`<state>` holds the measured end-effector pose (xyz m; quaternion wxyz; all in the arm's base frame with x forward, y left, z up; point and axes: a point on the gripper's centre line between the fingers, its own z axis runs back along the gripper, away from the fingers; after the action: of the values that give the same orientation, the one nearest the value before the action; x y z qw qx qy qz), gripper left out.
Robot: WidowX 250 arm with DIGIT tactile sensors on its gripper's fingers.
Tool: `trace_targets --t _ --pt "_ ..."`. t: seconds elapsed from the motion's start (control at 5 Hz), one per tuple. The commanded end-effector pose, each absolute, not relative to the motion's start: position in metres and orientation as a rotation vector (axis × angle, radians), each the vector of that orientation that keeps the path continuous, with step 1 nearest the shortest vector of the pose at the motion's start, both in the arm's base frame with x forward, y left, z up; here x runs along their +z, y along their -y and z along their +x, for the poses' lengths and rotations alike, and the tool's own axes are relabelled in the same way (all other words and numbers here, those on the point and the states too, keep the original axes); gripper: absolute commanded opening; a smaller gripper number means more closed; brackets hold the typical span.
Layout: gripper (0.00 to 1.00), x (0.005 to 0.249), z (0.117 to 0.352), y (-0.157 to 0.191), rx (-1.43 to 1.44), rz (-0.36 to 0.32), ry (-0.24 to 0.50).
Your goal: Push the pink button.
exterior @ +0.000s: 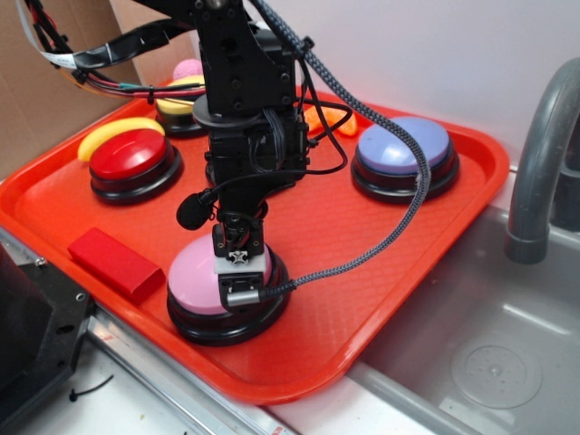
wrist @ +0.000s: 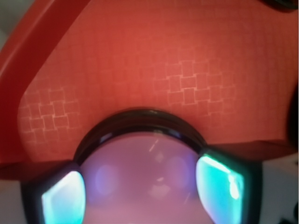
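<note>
Exterior view: gripper (exterior: 237, 265) on pink button (exterior: 201, 278), at near edge of red tray (exterior: 362, 308). Wrist view: fingers (wrist: 219, 184) spread apart, flanking the dome, holding nothing.

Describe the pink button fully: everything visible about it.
The large round push button with a glossy pale pink dome sits on a black circular base, likely plastic, upright near the front edge of the red plastic tray. The black robot gripper is directly over the dome and appears to press on its top; the wrist view shows the dome between the two fingertips. A red rectangular block lies just beside it, apart. A braided cable crosses its right side.
</note>
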<state>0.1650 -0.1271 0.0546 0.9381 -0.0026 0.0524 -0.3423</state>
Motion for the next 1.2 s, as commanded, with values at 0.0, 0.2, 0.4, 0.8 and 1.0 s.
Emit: trace_targets --t 0.0,0.2,0.4,0.8,1.0 --pt "1.0 0.055 0.164 0.139 -0.674 -0.103 -0.198" --pt "1.0 0.057 0.159 0.142 -0.67 -0.093 -0.205" --pt "1.0 0.066 0.16 0.142 -0.681 -0.059 -0.182" --pt "1.0 0.115 0.165 0.131 -0.64 0.05 -0.083" --pt "1.0 0.122 0.161 0.126 -0.622 0.061 -0.077"
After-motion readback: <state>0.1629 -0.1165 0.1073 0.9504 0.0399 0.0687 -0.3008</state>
